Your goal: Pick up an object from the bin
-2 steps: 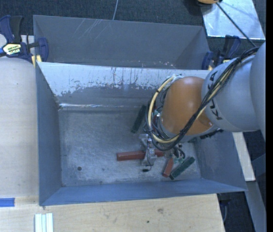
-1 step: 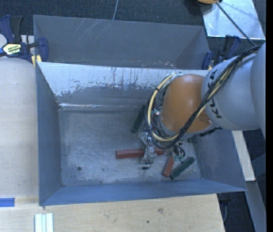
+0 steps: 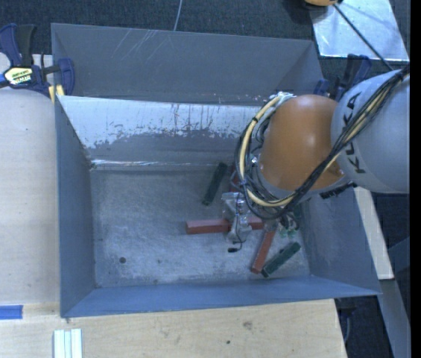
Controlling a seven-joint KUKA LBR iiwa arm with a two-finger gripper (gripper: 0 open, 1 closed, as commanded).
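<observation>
My gripper [image 3: 235, 228] hangs low over the bin floor, right of centre, under the arm's orange cover. Its tip is over the middle to right part of a flat red-brown bar [image 3: 205, 227] that lies left to right on the floor; whether they touch I cannot tell. A dark grey-green stick [image 3: 214, 183] lies tilted just above and left of the gripper, near the back wall. To the gripper's lower right a second red-brown bar [image 3: 261, 251] lies at a slant, and a dark green stick [image 3: 282, 259] rests beside it.
The arm and its cables cover the bin's right side. The sloped bin walls stand close to the things at the right and front. Bare floor stretches over the left half of the bin.
</observation>
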